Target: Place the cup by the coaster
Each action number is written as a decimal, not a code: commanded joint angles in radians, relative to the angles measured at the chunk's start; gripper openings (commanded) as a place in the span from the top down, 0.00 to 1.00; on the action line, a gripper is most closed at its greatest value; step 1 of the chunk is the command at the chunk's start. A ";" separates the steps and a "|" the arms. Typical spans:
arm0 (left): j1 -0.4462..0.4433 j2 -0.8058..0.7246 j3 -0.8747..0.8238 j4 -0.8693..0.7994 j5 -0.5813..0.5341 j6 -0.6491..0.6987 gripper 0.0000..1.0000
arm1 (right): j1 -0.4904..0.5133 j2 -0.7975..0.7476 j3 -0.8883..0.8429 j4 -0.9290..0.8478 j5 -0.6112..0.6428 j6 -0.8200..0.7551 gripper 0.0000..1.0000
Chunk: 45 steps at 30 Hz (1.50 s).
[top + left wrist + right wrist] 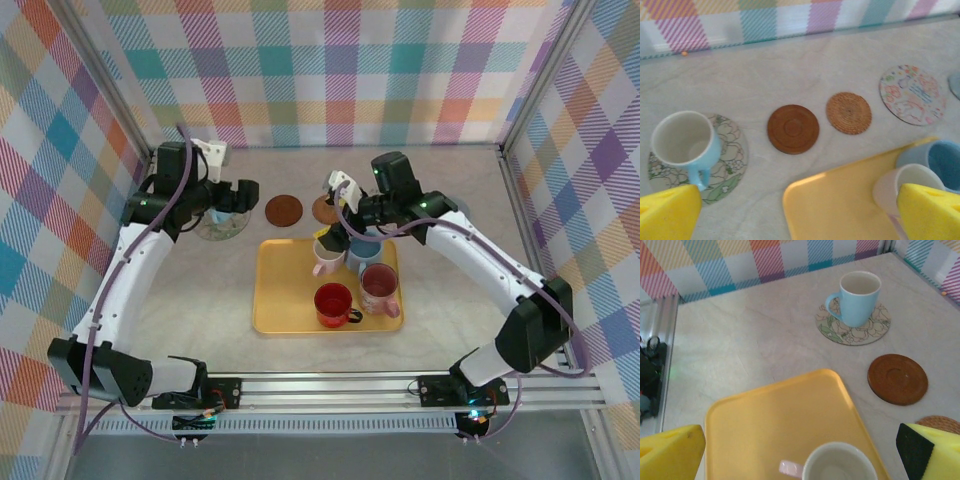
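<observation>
Light-blue cup [682,142]: one, upright, mouth open and empty, handle toward the left wrist camera. It stands on the floral coaster [732,160], set toward one edge so that much of the print shows, at the left of the table [790,70], well apart from the tray.

Left gripper [800,215]: spread wide and carrying nothing. Both yellow pads are well above the cup, clear of its handle.

Right gripper [800,455]: also spread wide and empty, hanging high over the far end of the yellow tray [285,290], directly above the pale cup [327,260].

Tray contents: four cups. The pale cup and a blue-grey cup [942,160] are close together at the far end; a red cup [333,303] and a pink cup [380,288] are at the near end.

Spare coasters: brown wooden coaster [792,129], woven coaster [848,113] and patterned coaster [912,95], in a row beyond the tray, all bare.

Condition: placement of this cup looks complete, judged from where it stands.

Hazards:
- A left pad could catch the handle if the left arm comes back down beside the cup. That would turn the cup, drag it off the coaster or tip it.
- The right gripper has little room around the pale cup. A finger coming down on the blue-grey side could knock that neighbour, or the jaws could close on two rims at once.
- The coasters lie loose, so a bumped cup may carry its coaster along.
</observation>
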<state>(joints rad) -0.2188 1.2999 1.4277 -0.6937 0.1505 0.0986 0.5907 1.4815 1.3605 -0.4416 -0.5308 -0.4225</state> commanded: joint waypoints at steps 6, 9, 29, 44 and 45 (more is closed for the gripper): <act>-0.132 -0.019 0.005 -0.064 0.047 -0.011 0.00 | 0.000 -0.145 -0.114 -0.142 0.101 -0.143 0.01; -0.166 -0.005 -0.023 -0.061 0.061 -0.018 0.00 | -0.013 -0.182 -0.140 -0.174 0.095 -0.114 0.01; -0.372 0.182 -0.123 -0.023 0.112 -0.061 0.05 | -0.094 -0.294 -0.350 -0.058 0.060 0.057 0.01; -0.453 0.339 -0.118 -0.083 0.110 -0.036 0.16 | -0.129 -0.297 -0.394 -0.001 0.037 0.099 0.01; -0.453 0.349 -0.119 -0.079 0.104 -0.036 0.17 | -0.129 -0.297 -0.397 0.002 0.031 0.102 0.01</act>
<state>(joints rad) -0.6609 1.6238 1.3148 -0.7429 0.2569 0.0467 0.4690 1.1992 0.9741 -0.4732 -0.4572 -0.3435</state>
